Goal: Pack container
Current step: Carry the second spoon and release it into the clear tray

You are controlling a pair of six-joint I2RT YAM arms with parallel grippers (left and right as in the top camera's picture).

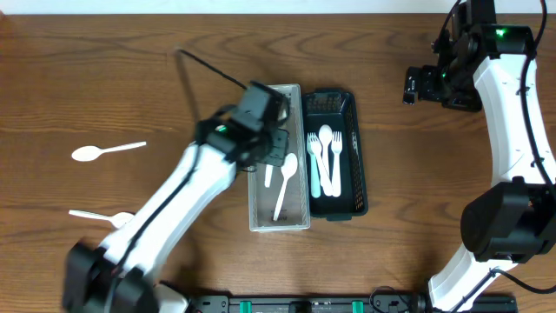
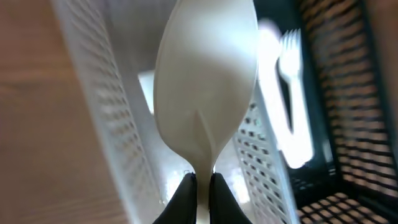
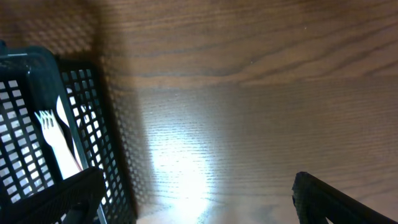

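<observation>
My left gripper (image 1: 272, 149) (image 2: 203, 183) is shut on the neck of a white plastic spoon (image 2: 205, 81) and holds it over the white mesh basket (image 1: 256, 204) (image 2: 112, 124). Another white spoon (image 1: 285, 184) lies inside that basket. The black mesh basket (image 1: 358, 174) (image 2: 336, 93) (image 3: 93, 124) stands right beside it and holds several white forks (image 1: 326, 161) (image 2: 292, 106) (image 3: 53, 140). Two more white spoons lie on the table at the left, one farther back (image 1: 109, 151) and one nearer the front (image 1: 100, 216). My right gripper (image 1: 413, 87) (image 3: 193, 186) is open and empty above the table, right of the black basket.
The wooden table (image 1: 104, 78) (image 3: 249, 93) carries only the two baskets and the loose spoons. A black cable (image 1: 208, 69) runs along the left arm, to the left of the white basket.
</observation>
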